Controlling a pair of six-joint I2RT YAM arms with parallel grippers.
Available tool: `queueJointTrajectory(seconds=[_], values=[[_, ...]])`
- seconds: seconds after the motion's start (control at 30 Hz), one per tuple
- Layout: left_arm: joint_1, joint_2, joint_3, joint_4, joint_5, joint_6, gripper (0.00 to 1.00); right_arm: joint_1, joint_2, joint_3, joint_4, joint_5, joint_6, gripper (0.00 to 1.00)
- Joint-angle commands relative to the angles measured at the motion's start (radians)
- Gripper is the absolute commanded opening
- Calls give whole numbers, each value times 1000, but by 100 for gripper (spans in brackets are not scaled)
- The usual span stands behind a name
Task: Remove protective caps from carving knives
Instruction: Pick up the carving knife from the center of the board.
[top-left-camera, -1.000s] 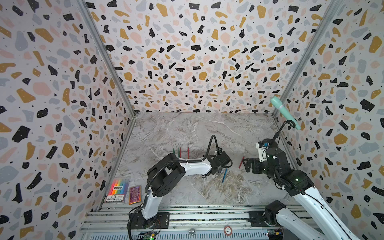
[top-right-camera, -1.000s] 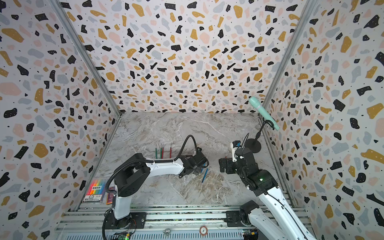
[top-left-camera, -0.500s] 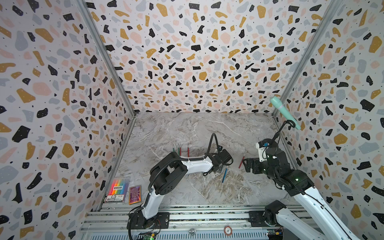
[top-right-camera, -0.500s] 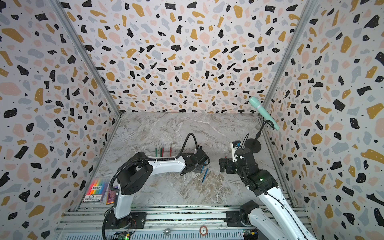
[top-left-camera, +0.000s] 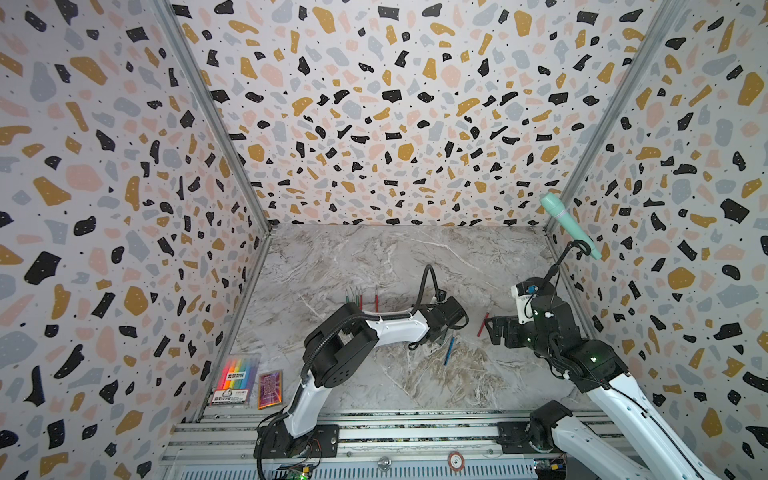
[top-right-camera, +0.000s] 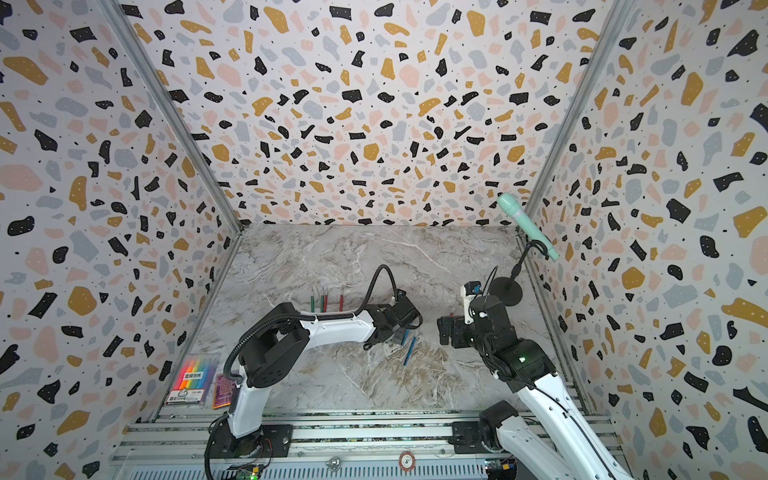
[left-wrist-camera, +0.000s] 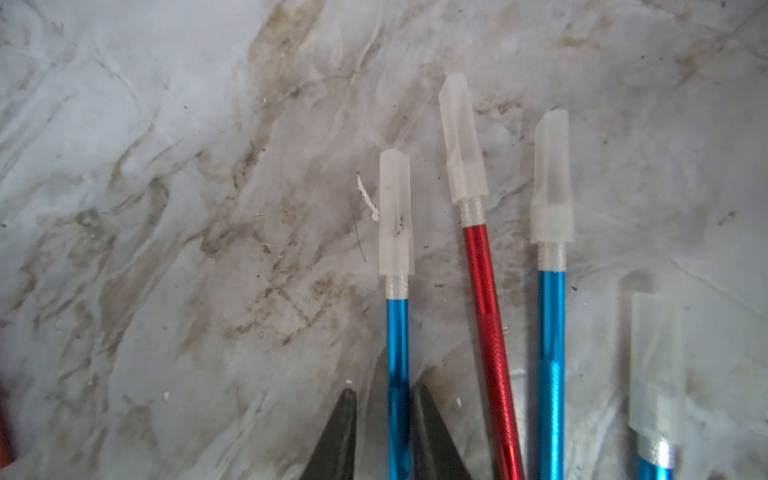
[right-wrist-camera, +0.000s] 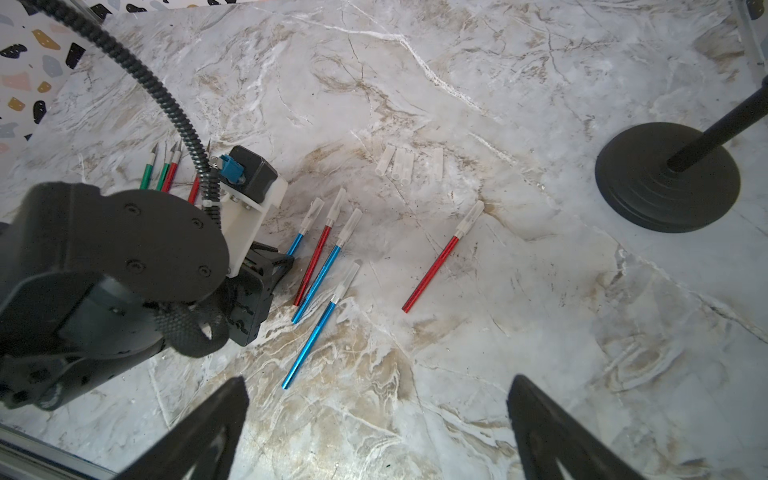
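The left gripper straddles a capped blue knife — one finger touching, a gap beside the other. The right gripper gapes wide — empty.

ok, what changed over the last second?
Left tool has narrowed around the blue knife shaft, not yet clamped; its arm shifted slightly. Right tool wide open, unmoved; other knives and loose caps unchanged.

White links, black joint housings with screws; ribbed black cable; tapered black end effector fingers.
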Motion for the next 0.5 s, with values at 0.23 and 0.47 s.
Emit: queueJointTrajectory(seconds=[0.23,0.47], values=[[11,66,-13,-114,24,8,18,4,-10,-6,15,0,7,99],[13,64,-38,-109,26,11,12,4,-9,-6,15,2,7,99]])
